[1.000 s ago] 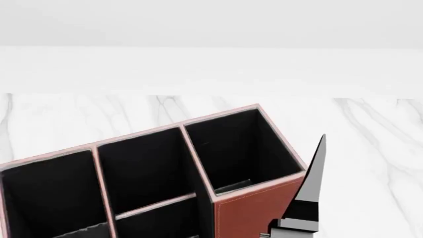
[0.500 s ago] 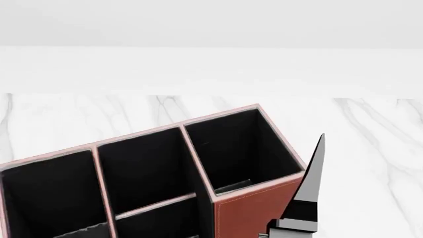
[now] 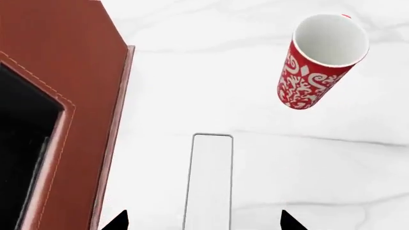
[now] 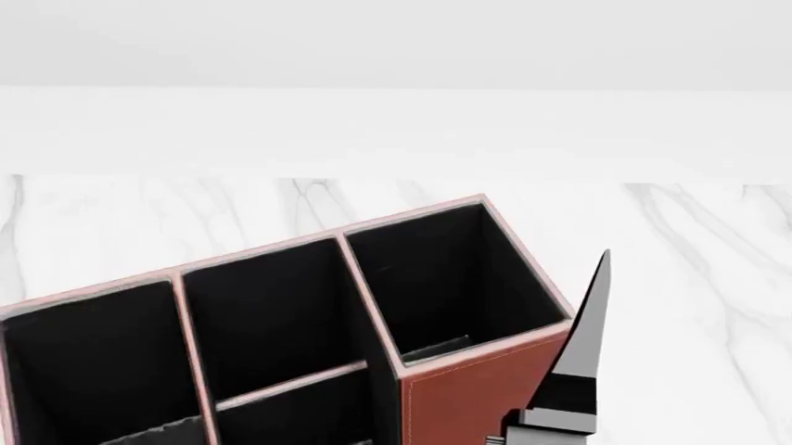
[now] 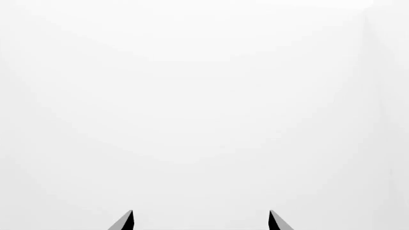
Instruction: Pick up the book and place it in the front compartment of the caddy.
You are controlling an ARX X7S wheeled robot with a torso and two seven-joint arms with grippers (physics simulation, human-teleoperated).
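In the left wrist view the book (image 3: 208, 177) shows only as a narrow white page edge with a thin dark outline, on the white marble table. My left gripper (image 3: 203, 221) is open, its two dark fingertips (image 3: 118, 221) wide apart on either side of the book and not touching it. The red-brown caddy (image 3: 76, 86) lies close beside the book. In the head view the caddy (image 4: 477, 389) fills the lower left, its black compartments open. The book is hidden there. My right gripper (image 5: 200, 219) is open and empty, facing blank white. One of its fingers (image 4: 581, 343) points up beside the caddy's right corner.
A red-and-white patterned mug (image 3: 319, 62) stands on the marble table (image 3: 255, 120) on the far side of the book from the caddy. In the head view the table (image 4: 693, 241) runs back to a white wall.
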